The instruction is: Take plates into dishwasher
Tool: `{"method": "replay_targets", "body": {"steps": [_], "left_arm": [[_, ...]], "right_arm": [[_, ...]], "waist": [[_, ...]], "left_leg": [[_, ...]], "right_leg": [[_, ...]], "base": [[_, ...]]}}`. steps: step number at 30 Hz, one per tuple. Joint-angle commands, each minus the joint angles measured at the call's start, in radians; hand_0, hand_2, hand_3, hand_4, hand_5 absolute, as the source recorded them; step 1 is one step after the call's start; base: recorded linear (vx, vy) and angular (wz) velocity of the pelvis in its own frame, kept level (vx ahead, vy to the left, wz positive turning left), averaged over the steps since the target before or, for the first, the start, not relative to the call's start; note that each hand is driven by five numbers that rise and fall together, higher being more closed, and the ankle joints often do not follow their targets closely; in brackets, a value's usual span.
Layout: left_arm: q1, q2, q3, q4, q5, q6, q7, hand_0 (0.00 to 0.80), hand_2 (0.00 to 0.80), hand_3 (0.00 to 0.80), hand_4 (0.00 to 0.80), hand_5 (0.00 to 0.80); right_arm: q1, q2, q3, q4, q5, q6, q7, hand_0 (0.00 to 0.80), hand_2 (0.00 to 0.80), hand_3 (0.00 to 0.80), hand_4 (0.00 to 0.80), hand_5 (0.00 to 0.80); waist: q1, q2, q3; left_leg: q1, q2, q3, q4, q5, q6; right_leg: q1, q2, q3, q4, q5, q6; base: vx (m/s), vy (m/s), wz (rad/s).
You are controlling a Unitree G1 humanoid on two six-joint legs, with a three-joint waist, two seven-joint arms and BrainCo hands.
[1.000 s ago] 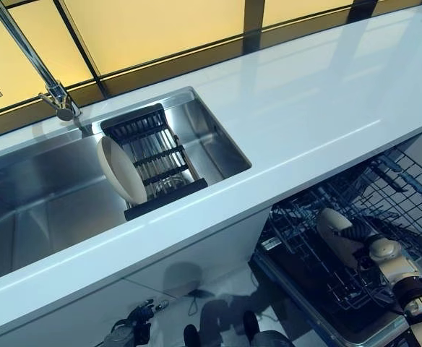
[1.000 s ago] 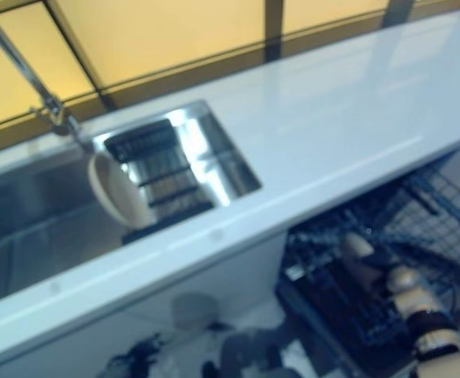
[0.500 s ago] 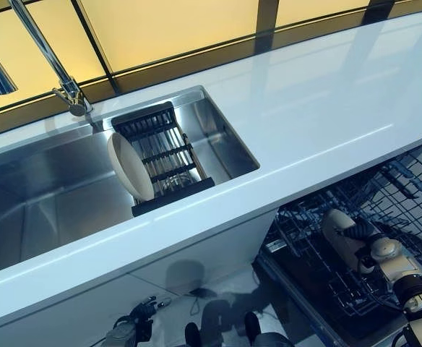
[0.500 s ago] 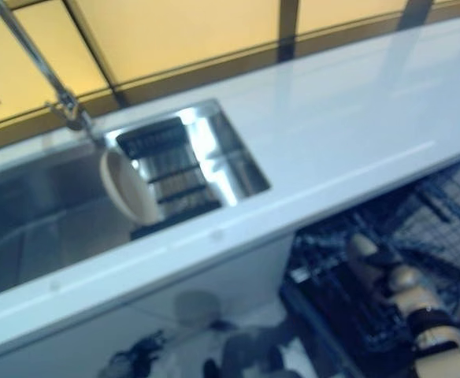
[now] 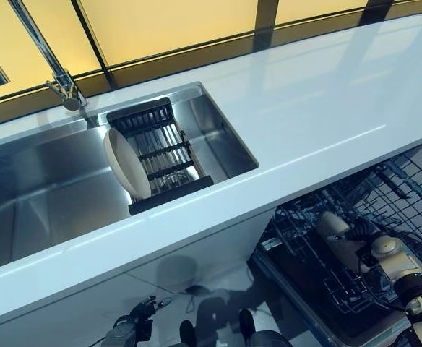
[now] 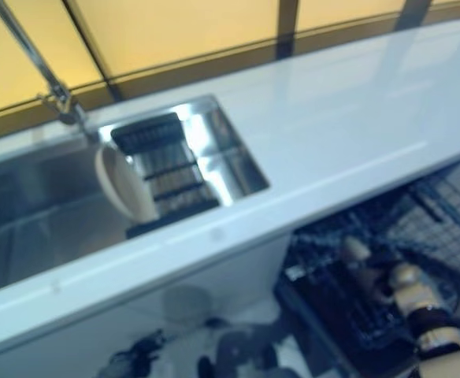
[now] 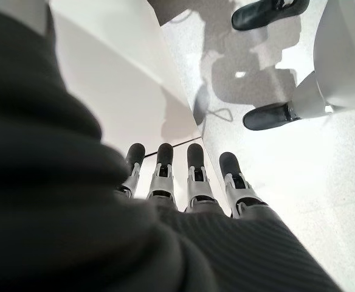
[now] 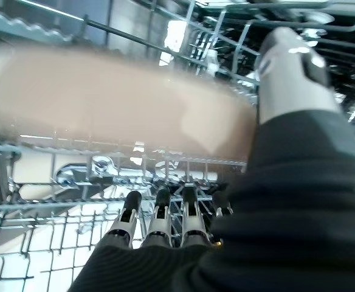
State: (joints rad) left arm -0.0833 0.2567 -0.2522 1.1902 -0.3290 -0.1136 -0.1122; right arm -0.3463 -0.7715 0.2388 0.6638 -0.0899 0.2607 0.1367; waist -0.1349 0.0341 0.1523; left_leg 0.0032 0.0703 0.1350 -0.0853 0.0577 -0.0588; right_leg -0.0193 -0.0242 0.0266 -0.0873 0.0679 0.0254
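You are looking at two beige plates. One plate (image 5: 126,163) is standing on edge in the black drying rack (image 5: 160,153) inside the steel sink (image 5: 30,195), leaning at the rack's faucet-side end, close to the sink's front wall. The single faucet (image 5: 41,54) is rising from the sink's back rim. The white countertop (image 5: 319,108) is running from the sink toward your right.

The second plate (image 5: 336,236) is sitting down in the wire dishwasher rack (image 5: 384,210), which is pulled out below the countertop's front edge at your right. Your right hand (image 5: 361,238) has let go of this plate on edge among the tines: in the right wrist view the plate (image 8: 117,106) is lying in front of the palm, with the thumb (image 8: 290,67) spread on one side of it and the fingers (image 8: 159,213) reaching past it on the other, toward the rack wires beneath. So the hand is spread wide rather than closed around the plate.

Your left hand (image 7: 189,179) is hanging low beside the white cabinet front (image 7: 110,79), well apart from both plates, with its fingers straight and holding nothing.
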Motion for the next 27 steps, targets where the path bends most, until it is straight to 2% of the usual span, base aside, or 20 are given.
{"method": "replay_targets", "body": {"steps": [1, 5, 10, 12, 14, 16, 19, 21, 22, 25, 27], "left_arm": [[-0.038, 0.043, 0.037, 0.012, 0.007, -0.001, 0.016, 0.000, 0.000, 0.000, 0.000, 0.000], [-0.030, 0.048, 0.064, 0.012, 0.014, 0.003, 0.027, 0.000, 0.000, 0.000, 0.000, 0.000], [-0.015, 0.060, 0.096, 0.016, 0.018, 0.002, 0.032, 0.000, 0.000, 0.000, 0.000, 0.000], [-0.010, 0.061, 0.101, 0.015, 0.015, 0.002, 0.038, 0.000, 0.000, 0.000, 0.000, 0.000], [-0.008, 0.063, 0.099, 0.018, 0.012, -0.003, 0.039, 0.000, 0.000, 0.000, 0.000, 0.000], [-0.004, 0.067, 0.093, 0.020, 0.008, -0.009, 0.040, 0.000, 0.000, 0.000, 0.000, 0.000], [0.000, 0.074, 0.076, 0.021, 0.004, -0.015, 0.039, 0.000, 0.000, 0.000, 0.000, 0.000], [0.000, 0.078, 0.067, 0.026, 0.000, -0.021, 0.038, 0.000, 0.000, 0.000, 0.000, 0.000], [-0.003, 0.084, 0.053, 0.030, -0.004, -0.022, 0.036, 0.000, 0.000, 0.000, 0.000, 0.000], [-0.010, 0.097, 0.021, 0.031, -0.031, -0.021, 0.037, 0.000, 0.000, 0.000, 0.000, 0.000], [-0.012, 0.098, 0.004, 0.029, -0.046, -0.020, 0.043, 0.000, 0.000, 0.000, 0.000, 0.000]], "right_arm": [[-0.001, -0.071, -0.039, -0.083, -0.018, 0.071, 0.043, 0.000, 0.000, 0.000, 0.000, 0.000], [0.039, -0.121, -0.108, -0.179, 0.024, 0.115, 0.100, 0.000, 0.000, 0.000, 0.000, 0.000], [0.075, -0.229, -0.216, -0.271, 0.130, 0.171, 0.231, 0.000, 0.000, 0.000, 0.000, 0.000], [0.086, -0.291, -0.251, -0.258, 0.165, 0.171, 0.279, 0.000, 0.000, 0.000, 0.000, 0.000], [0.075, -0.344, -0.265, -0.208, 0.162, 0.151, 0.289, 0.000, 0.000, 0.000, 0.000, 0.000], [0.045, -0.406, -0.262, -0.140, 0.136, 0.160, 0.310, 0.000, 0.000, 0.000, 0.000, 0.000], [-0.028, -0.502, -0.225, -0.007, 0.075, 0.149, 0.319, 0.000, 0.000, 0.000, 0.000, 0.000], [-0.087, -0.547, -0.199, 0.058, 0.081, 0.134, 0.280, 0.000, 0.000, 0.000, 0.000, 0.000], [-0.177, -0.586, -0.153, 0.115, 0.088, 0.116, 0.264, 0.000, 0.000, 0.000, 0.000, 0.000], [-0.428, -0.640, 0.017, 0.170, 0.063, 0.123, 0.233, 0.000, 0.000, 0.000, 0.000, 0.000], [-0.622, -0.655, 0.177, 0.211, 0.061, 0.109, 0.204, 0.000, 0.000, 0.000, 0.000, 0.000]], "waist": [[-0.012, -0.076, -0.037], [-0.029, -0.095, -0.041], [-0.050, -0.123, -0.051], [-0.054, -0.134, -0.057], [-0.052, -0.141, -0.062], [-0.045, -0.148, -0.067], [-0.028, -0.156, -0.073], [-0.015, -0.160, -0.074], [-0.003, -0.164, -0.075], [0.024, -0.170, -0.080], [0.043, -0.172, -0.082]], "left_leg": [[0.027, 0.021, -0.025, -0.002, -0.047, -0.004], [0.033, 0.025, -0.017, -0.002, -0.047, -0.004], [0.046, 0.030, -0.003, -0.002, -0.050, -0.003], [0.049, 0.032, 0.002, -0.002, -0.050, -0.003], [0.051, 0.033, 0.003, -0.002, -0.050, -0.005], [0.052, 0.033, 0.002, -0.002, -0.050, -0.005], [0.050, 0.032, -0.006, -0.002, -0.046, -0.007], [0.050, 0.032, -0.011, -0.002, -0.043, -0.009], [0.051, 0.031, -0.018, -0.002, -0.041, -0.010], [0.051, 0.026, -0.037, -0.002, -0.039, -0.011], [0.049, 0.022, -0.050, -0.002, -0.035, -0.012]], "right_leg": [[-0.028, -0.060, 0.035, 0.002, 0.044, 0.083], [-0.025, -0.054, 0.048, 0.004, 0.046, 0.082], [-0.019, -0.047, 0.064, 0.007, 0.047, 0.082], [-0.017, -0.045, 0.068, 0.007, 0.047, 0.082], [-0.014, -0.044, 0.067, 0.007, 0.047, 0.082], [-0.010, -0.043, 0.064, 0.006, 0.047, 0.082], [-0.005, -0.044, 0.056, 0.004, 0.047, 0.082], [0.000, -0.045, 0.048, 0.002, 0.048, 0.083], [0.005, -0.046, 0.042, 0.001, 0.047, 0.083], [0.012, -0.049, 0.030, 0.000, 0.047, 0.084], [0.015, -0.052, 0.019, 0.000, 0.045, 0.084]], "base": [[0.000, 0.000, 0.00], [0.023, 0.009, -0.04], [0.033, 0.004, -0.08], [0.032, 0.001, -0.15], [0.026, 0.001, -0.14], [0.011, 0.000, -0.02], [0.000, 0.000, 0.00], [0.000, 0.000, 0.00], [0.000, 0.000, 0.00], [0.003, 0.000, 0.01], [0.002, 0.007, 0.11]]}}
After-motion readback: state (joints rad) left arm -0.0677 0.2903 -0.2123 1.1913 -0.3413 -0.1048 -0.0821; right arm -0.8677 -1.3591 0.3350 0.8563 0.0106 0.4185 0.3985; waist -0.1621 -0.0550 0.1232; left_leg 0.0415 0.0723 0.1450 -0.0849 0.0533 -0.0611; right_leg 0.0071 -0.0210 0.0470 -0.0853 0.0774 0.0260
